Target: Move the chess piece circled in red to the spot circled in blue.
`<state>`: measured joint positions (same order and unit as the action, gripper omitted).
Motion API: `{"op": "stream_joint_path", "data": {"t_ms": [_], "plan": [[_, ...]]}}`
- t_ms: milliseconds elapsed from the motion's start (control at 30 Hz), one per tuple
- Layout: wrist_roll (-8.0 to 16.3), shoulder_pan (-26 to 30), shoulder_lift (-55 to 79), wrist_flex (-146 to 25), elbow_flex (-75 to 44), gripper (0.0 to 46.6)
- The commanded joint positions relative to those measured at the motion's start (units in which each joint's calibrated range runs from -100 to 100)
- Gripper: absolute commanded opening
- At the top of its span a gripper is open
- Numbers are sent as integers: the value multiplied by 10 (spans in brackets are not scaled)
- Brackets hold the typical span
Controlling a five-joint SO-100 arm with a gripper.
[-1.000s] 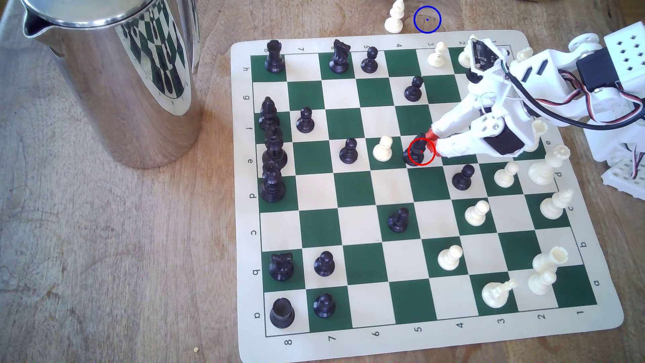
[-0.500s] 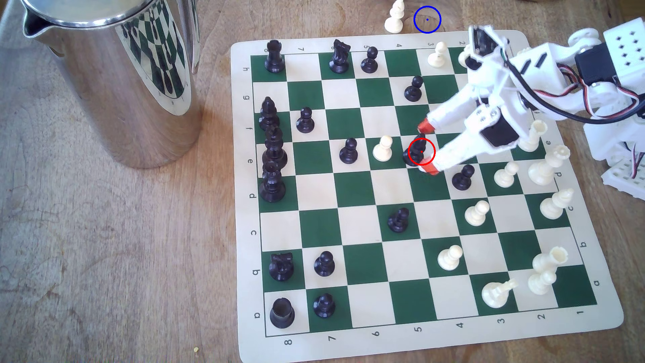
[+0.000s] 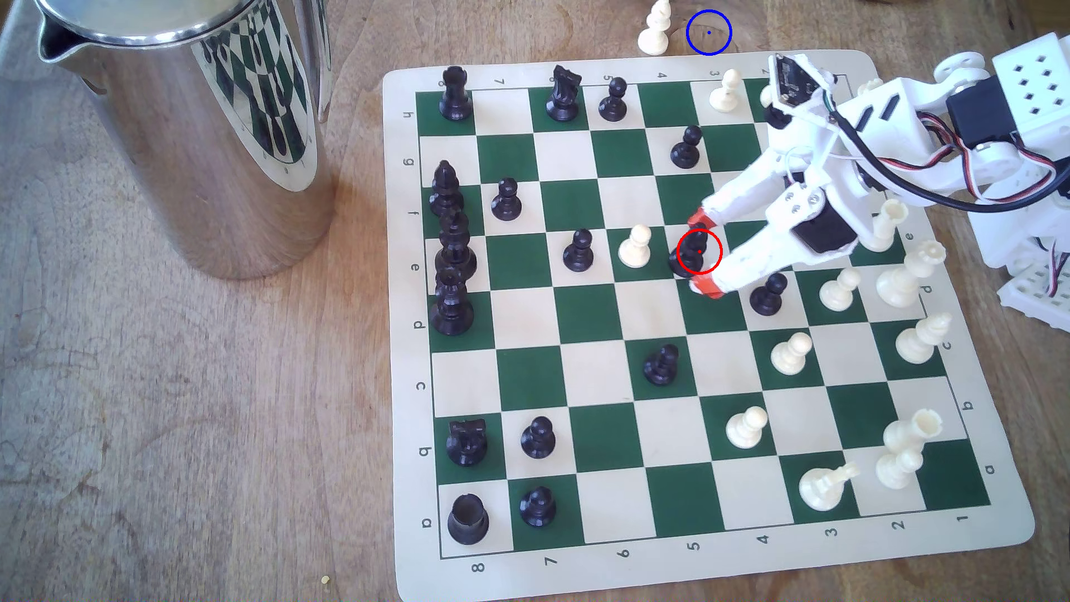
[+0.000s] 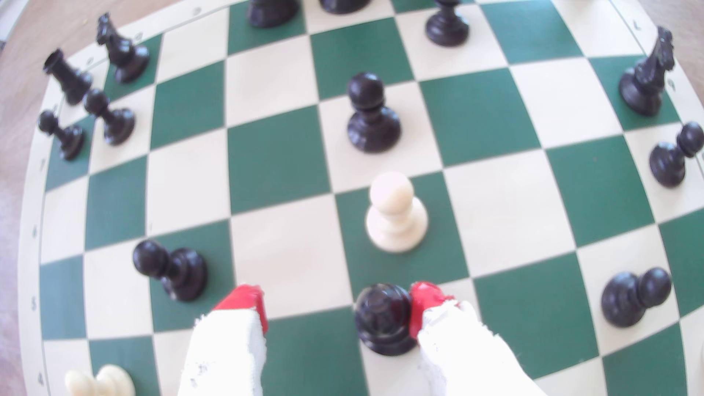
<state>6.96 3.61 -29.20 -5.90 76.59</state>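
**A:** So where does the chess piece (image 3: 690,254) stand?

**B:** Between the jaws, on its own square of the board (image 3: 602,567), inside the red ring. The gripper (image 3: 702,253) straddles it with the jaws spread wide and holding nothing yet. In the wrist view, the gripper (image 4: 337,308) has one red fingertip (image 4: 424,304) right against the piece (image 4: 384,318), while the other sits well apart, with bare board between.

**A:** Why so lopsided?

**B:** My guess is the arm came in a little off-centre. When the jaws shut, the far tip must cross the gap, and the near one could nudge the piece first. Whether that near tip truly presses or just brushes, I cannot quite tell; the wrist view is soft there.

**A:** Anything crowding it?

**B:** A white pawn (image 3: 636,248) stands ahead of the jaws, one square on, and a black pawn (image 3: 768,294) sits just behind the lower finger in the exterior view. The wide opening likely serves to clear the round head while going low to the slim neck.

**A:** And the spot (image 3: 708,32)?

**B:** Off the board on the bare wooden counter (image 3: 173,434), well away from the jaws, beside a white piece (image 3: 655,29). The carry has not begun.
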Motion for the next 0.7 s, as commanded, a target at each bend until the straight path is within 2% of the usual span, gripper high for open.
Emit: {"op": "stream_joint_path", "data": {"t_ms": [0, 100, 133, 267, 667], "plan": [[3, 3, 4, 16, -45, 187], [1, 3, 11, 16, -46, 150], [1, 3, 14, 17, -46, 107], [-2, 6, 16, 14, -46, 9], [-4, 2, -43, -57, -61, 2]]}}
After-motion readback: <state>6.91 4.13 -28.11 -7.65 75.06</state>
